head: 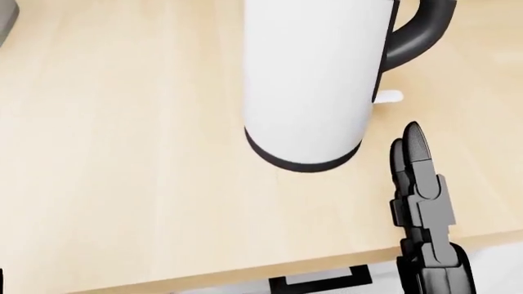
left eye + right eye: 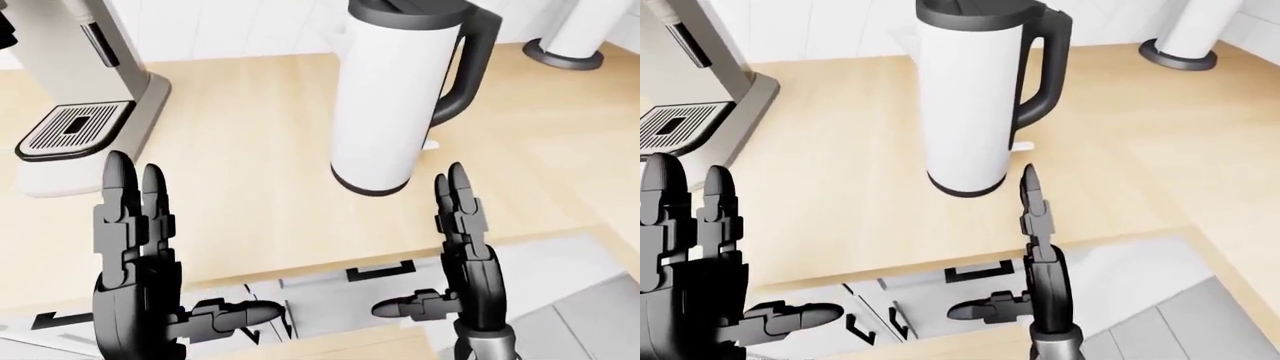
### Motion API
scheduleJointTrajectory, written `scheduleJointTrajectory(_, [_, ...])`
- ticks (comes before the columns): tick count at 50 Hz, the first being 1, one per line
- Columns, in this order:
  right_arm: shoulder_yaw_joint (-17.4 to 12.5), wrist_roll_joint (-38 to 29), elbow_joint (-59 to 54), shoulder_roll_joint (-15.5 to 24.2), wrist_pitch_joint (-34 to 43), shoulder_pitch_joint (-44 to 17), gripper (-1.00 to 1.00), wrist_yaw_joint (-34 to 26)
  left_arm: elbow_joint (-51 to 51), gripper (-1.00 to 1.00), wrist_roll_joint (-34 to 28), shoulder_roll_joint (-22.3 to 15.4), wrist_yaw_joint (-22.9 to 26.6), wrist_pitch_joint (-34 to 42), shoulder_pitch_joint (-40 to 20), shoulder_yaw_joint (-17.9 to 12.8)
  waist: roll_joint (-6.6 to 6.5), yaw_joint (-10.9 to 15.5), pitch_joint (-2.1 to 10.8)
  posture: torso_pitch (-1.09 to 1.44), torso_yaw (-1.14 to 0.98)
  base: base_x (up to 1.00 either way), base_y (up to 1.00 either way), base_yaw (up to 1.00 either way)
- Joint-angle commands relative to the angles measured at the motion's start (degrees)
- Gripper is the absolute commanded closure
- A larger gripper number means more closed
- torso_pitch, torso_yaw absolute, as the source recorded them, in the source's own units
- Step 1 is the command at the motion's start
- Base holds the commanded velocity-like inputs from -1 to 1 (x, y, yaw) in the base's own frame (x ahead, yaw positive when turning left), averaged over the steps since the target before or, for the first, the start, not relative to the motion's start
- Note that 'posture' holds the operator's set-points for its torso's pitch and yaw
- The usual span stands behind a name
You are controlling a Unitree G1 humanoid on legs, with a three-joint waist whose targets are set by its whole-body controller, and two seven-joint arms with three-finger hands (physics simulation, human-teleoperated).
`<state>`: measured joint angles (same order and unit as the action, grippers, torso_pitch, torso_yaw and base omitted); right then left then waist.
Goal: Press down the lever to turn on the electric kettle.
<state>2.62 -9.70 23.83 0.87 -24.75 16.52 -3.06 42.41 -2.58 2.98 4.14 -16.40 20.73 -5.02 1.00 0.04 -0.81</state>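
Approaching was the step in hand: you had your right hand (image 1: 421,202) flat and upright, fingers (image 1: 411,147) straight and spread from the thumb, gripping nothing. The electric kettle (image 2: 392,105) stood on the worktop (image 2: 250,180) just past those fingertips and to their left. Its lever (image 1: 389,97), a small white tab, poked out low under the handle (image 2: 468,64), just beyond the fingertips and apart from them. It looked not yet pressed, though I couldn't tell its position for certain.

Your left hand (image 2: 135,247) hung well left of the kettle, fingers likewise extended, thumb out sideways, holding nothing.

Next move, as I judged it: carry the right fingertips on a little, get them above the tab, then push straight down. The tab was small and tucked close to the kettle body, so a sideways nudge could shove the kettle instead.

Count: one kettle, one lever, one handle, two hands. One coffee machine (image 2: 85,82) just beyond the left fingers; one round black-based appliance (image 2: 572,34) up right.
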Motion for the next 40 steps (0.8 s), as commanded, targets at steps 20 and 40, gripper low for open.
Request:
scheduleJointTrajectory(20, [-12.0, 7.0, 18.1, -1.5, 9.5, -1.2, -1.00, -3.9, 2.0, -1.00, 0.0, -0.1, -0.1, -1.6, -0.4, -0.1, 0.13, 0.3, 0.69, 0.00, 0.00, 0.00, 0.00, 0.00])
scheduleJointTrajectory(40, [-37.5, 15.7, 28.6, 8.0, 32.6, -15.0, -1.00, -8.6, 2.1, -1.00, -0.4, -0.2, -0.4, -1.0, -0.7, 0.1, 0.78, 0.3, -0.17, 0.00, 0.00, 0.00, 0.00, 0.00])
